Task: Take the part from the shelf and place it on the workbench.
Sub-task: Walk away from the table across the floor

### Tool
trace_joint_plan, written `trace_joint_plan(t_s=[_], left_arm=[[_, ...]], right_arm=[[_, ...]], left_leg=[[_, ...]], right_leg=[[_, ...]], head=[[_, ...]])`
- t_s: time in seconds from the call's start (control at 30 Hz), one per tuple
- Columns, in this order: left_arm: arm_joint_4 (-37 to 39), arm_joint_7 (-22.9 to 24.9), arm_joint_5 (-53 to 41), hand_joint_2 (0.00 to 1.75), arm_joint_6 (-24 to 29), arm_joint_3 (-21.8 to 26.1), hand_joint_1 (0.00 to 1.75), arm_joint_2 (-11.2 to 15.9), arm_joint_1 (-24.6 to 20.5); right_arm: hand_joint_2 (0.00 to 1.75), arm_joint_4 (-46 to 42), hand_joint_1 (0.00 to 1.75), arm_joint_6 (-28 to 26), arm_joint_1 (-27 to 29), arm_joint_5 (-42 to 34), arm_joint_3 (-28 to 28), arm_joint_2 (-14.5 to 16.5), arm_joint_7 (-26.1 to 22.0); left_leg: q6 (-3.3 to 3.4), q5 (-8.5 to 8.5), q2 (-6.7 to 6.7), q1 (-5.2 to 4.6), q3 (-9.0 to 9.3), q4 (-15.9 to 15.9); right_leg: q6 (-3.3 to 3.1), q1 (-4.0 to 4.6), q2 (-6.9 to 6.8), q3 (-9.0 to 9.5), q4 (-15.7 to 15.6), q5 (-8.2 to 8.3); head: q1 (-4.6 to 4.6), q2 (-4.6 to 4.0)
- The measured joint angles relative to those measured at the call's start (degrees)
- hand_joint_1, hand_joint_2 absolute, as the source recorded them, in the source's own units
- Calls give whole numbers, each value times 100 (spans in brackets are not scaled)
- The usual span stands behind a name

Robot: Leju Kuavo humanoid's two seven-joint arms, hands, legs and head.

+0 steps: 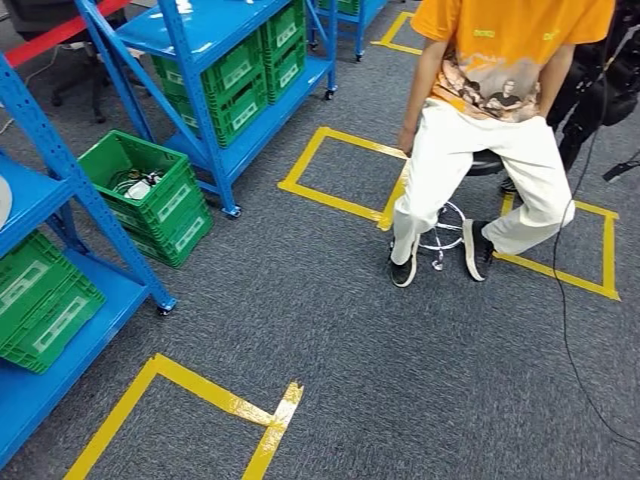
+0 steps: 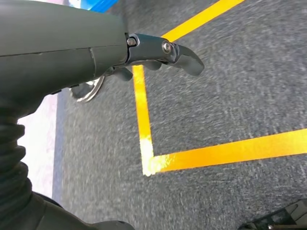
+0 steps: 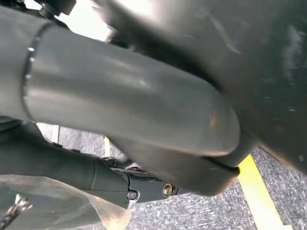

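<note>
1. The part appears to be the pale, round item still on the blue shelf.
2. The right robot hand seems empty; the thick thumb hides much of the view.
3. The left robot hand [image 2: 108, 52] carries nothing, its fingers stretched out over the yellow floor tape [image 2: 145, 124].
4. Judging by the crumpled, slack film, the load is light, soft and slippery.
5. A hold on the very edge could slide; gripping further onto the item itself would be firmer.
6. The blue shelf [image 1: 45, 150] with green crates [image 1: 151, 195] is nearby.
</note>
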Motion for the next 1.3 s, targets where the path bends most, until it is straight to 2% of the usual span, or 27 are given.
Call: trace_joint_plan(t_s=[0.07, 0.1, 0.13, 0.17, 0.2, 0.27, 0.3, 0.33, 0.37, 0.4, 0.47, 0.53, 0.6, 0.67, 0.7, 0.77, 0.83, 0.87, 0.9, 0.93, 0.97, 1.0, 1.07, 1.13, 1.2, 1.23, 1.3], left_arm=[[1, 1, -10, 175, -9, -1, 0, 1, -1], [1, 2, -16, 175, -15, -1, 0, 2, 3], [3, 4, -21, 175, -24, -2, 0, 8, 13], [5, 7, -25, 175, -30, -3, 0, 11, 23], [7, 10, -28, 175, -36, -4, 0, 15, 27], [9, 14, -33, 175, -46, -7, 0, 18, 12], [9, 16, -38, 175, -52, -8, 0, 19, 2], [9, 22, -45, 175, -56, -9, 0, 19, -5], [9, 29, -54, 175, -60, -10, 0, 20, -3], [9, 38, -64, 175, -62, -10, 0, 22, 4], [9, 53, -85, 175, -63, -11, 0, 28, 16], [9, 69, -97, 175, -63, -14, 0, 33, 11], [9, 82, -104, 175, -63, -20, 0, 34, -12], [9, 85, -107, 175, -64, -30, 0, 34, -12], [9, 85, -107, 175, -64, -33, 0, 32, 1], [9, 85, -107, 175, -65, -38, 0, 29, 6], [9, 85, -108, 175, -65, -45, 0, 24, -11], [9, 85, -109, 175, -66, -49, 0, 21, -19], [9, 85, -109, 175, -66, -51, 0, 19, -22], [9, 84, -109, 175, -67, -53, 0, 19, -22], [9, 84, -109, 175, -68, -55, 0, 19, -22], [9, 84, -110, 175, -69, -56, 0, 17, -23], [9, 84, -111, 175, -70, -61, 0, 14, -27], [9, 84, -113, 175, -74, -66, 0, 9, -31], [10, 84, -119, 175, -77, -73, 0, 10, -19], [11, 86, -125, 175, -78, -80, 0, 12, -8], [13, 93, -138, 175, -79, -91, 0, 15, -5]], right_arm=[[0, 2, 0, 12, 15, 2, 1, 0, 2], [0, 3, 0, 17, 17, 2, 1, 0, 1], [0, 2, 0, 22, 14, 3, 1, 8, 2], [0, 2, 0, 27, 14, 4, 1, 13, 1], [0, 1, 0, 31, 16, 6, 1, 17, 2], [0, 1, 0, 35, 37, 8, 0, 17, 3], [0, 1, 0, 38, 47, 8, -1, 15, 4], [0, 1, 0, 40, 54, 9, -1, 11, 8], [0, 1, 0, 43, 55, 9, -2, 8, 14], [0, 1, 0, 45, 55, 10, -2, 7, 20], [0, 1, 0, 47, 55, 13, -3, 5, 28], [0, 1, 0, 47, 58, 15, -4, 2, 34], [0, 1, 0, 48, 65, 16, -5, -6, 39], [0, -1, 0, 49, 55, 18, -6, -13, 41], [0, -3, 0, 49, 46, 19, -6, -15, 42], [0, -9, 0, 49, 38, 19, -6, -19, 32], [0, -11, 0, 51, 36, 14, -7, -20, 11], [0, -11, 0, 52, 23, 9, -7, -20, 1], [0, -12, 0, 54, 7, 6, -8, -20, -5], [0, -13, 0, 56, -8, 4, -8, -20, -8], [0, -13, 0, 58, -20, 8, -8, -20, -1], [0, -13, 0, 62, -19, 13, -8, -20, 8], [0, -10, 0, 73, -1, 17, -8, -19, 17], [0, -7, 0, 85, 13, 18, -8, -16, 19], [0, -5, 0, 95, 13, 20, -8, -7, 22], [0, -6, 0, 100, 14, 19, -8, -5, 24], [0, -6, 0, 105, 29, 19, -9, -2, 35]], left_leg=[[-52, 12, -140, 13, -52, 14], [-89, 30, -206, 23, -83, 13], [-124, 43, -265, 28, -106, 6], [-158, 30, -220, 22, -123, 20], [-188, -33, -98, 13, -162, 105], [-245, -323, 263, 12, -392, 612], [-273, -497, 372, 29, -570, 988], [-300, -622, 422, 49, -735, 1332], [-323, -651, 445, 71, -829, 1532], [-342, -592, 460, 90, -843, 1563], [-363, -303, 511, 118, -663, 1199], [-358, -29, 716, 104, -332, 533], [-300, 48, 891, 68, -120, 104], [-222, 2, 837, 51, -114, 71], [-194, 2, 778, 59, -115, 62], [-124, 8, 666, 84, -111, 47], [-74, 5, 546, 91, -111, 43], [-62, 2, 476, 88, -109, 43], [-58, -1, 398, 84, -102, 44], [-56, -3, 314, 81, -91, 44], [-57, -5, 220, 80, -78, 45], [-60, -7, 126, 81, -67, 46], [-90, -7, -50, 83, -76, 60], [-159, 17, -190, 95, -142, 80], [-235, 45, -306, 110, -198, 81], [-269, 25, -233, 99, -216, 109], [-325, -179, 112, 76, -365, 437]], right_leg=[[-36, -17, 224, 174, -426, 73], [-57, -18, 265, 214, -483, 40], [-86, -22, 201, 251, -531, 29], [-121, -29, 131, 280, -557, 46], [-157, -39, 48, 308, -594, 60], [-211, -45, -151, 361, -645, 62], [-224, -40, -252, 376, -648, 48], [-230, -35, -350, 389, -646, 31], [-230, -34, -441, 406, -645, 11], [-226, -34, -517, 425, -644, -7], [-207, -37, -629, 471, -642, -44], [-153, -25, -728, 516, -637, -101], [-82, 6, -844, 540, -632, -169], [-35, 21, -953, 590, -638, -209], [-10, 14, -932, 614, -632, -237], [35, -9, -659, 527, -385, -416], [51, -20, -352, 152, 356, -756], [51, -16, -302, -67, 766, -887], [47, -10, -280, -236, 1056, -931], [36, -4, -270, -307, 1121, -849], [20, -2, -249, -270, 941, -646], [0, -6, -187, -157, 592, -382], [-27, -35, 133, 85, -105, -31], [-33, -52, 353, 209, -390, -24], [-64, -60, 250, 268, -466, -41], [-90, -70, 167, 289, -494, -26], [-155, -87, -35, 347, -548, -10]], head=[[-7, -1], [-8, -1], [-5, -1], [-12, -1], [-25, -1], [-59, -1], [-68, -1], [-67, -1], [-68, 0], [-68, 0], [-69, 0], [-73, -1], [-72, 0], [-59, 1], [-48, 0], [-26, 1], [2, 0], [6, 0], [4, 0], [4, 0], [3, 0], [4, 0], [1, 0], [-4, -1], [-4, -1], [-15, 0], [-49, 0]])
